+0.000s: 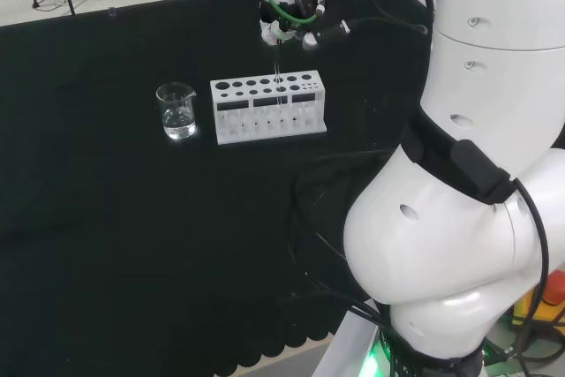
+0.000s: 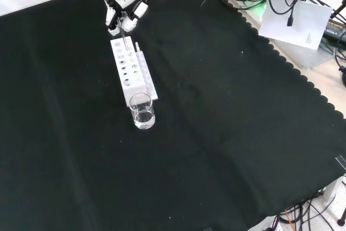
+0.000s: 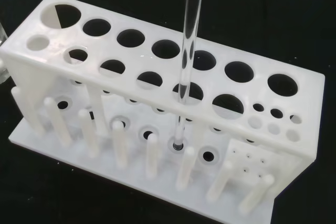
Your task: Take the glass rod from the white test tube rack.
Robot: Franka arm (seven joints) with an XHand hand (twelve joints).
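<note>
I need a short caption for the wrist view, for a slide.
Glass rod standing upright through a hole of the white test tube rack, its lower end seated in the base plate.

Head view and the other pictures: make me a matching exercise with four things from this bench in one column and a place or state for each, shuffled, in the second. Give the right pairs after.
Things
1. glass rod
2. beaker
3. white test tube rack
4. hand

Places or states
A. stands on the cloth left of the rack in the head view, a little clear liquid in it
B. upright through a hole in the rack's top plate
C. above the rack, at the rod's upper end
D. lies between the beaker and the arm in the head view

Pairs: 1-B, 2-A, 3-D, 4-C
</note>
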